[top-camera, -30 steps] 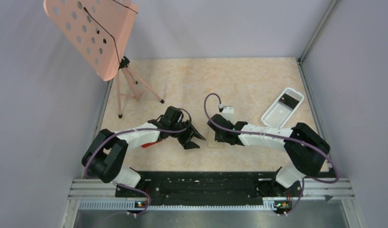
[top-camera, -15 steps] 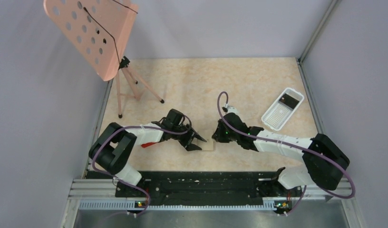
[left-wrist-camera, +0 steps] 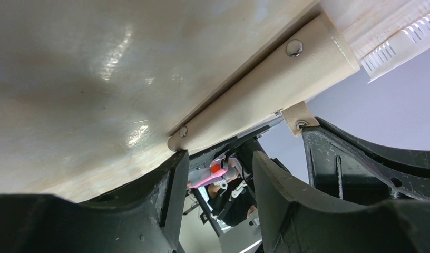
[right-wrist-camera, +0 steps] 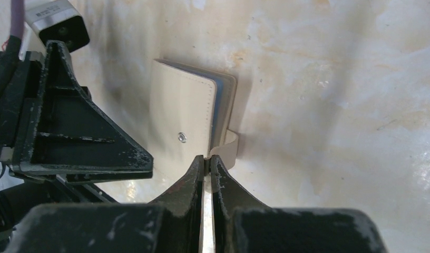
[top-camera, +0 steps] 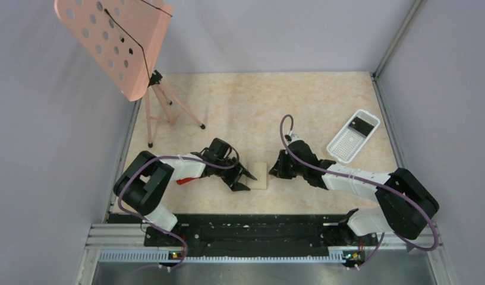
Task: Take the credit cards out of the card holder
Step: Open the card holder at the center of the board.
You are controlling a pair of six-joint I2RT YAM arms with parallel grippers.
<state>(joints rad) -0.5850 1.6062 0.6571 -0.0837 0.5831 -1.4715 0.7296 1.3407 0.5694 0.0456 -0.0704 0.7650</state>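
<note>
The card holder [top-camera: 261, 176] lies closed on the table, tan face up, between my two grippers. In the right wrist view the card holder [right-wrist-camera: 186, 118] shows its snap and a light blue edge on the right side. My right gripper [right-wrist-camera: 207, 159] is shut on its tan strap tab [right-wrist-camera: 230, 148]; this gripper [top-camera: 277, 170] sits just right of the holder. My left gripper [top-camera: 247, 180] is open at the holder's left edge, and its fingers [left-wrist-camera: 170, 184] stand apart below the tan holder [left-wrist-camera: 265, 89]. One dark credit card [top-camera: 362, 125] lies in the white tray. Any cards inside the holder are hidden.
The white perforated tray [top-camera: 347, 142] stands at the back right and shows in the left wrist view [left-wrist-camera: 397, 37]. A pink perforated stand on a tripod [top-camera: 154, 104] stands at the back left. A small red-and-white object [top-camera: 182, 180] lies by the left arm.
My right gripper has turned at the card holder's right side and still pinches the strap tab. The holder now lies uncovered. My left gripper has shifted slightly toward it.
</note>
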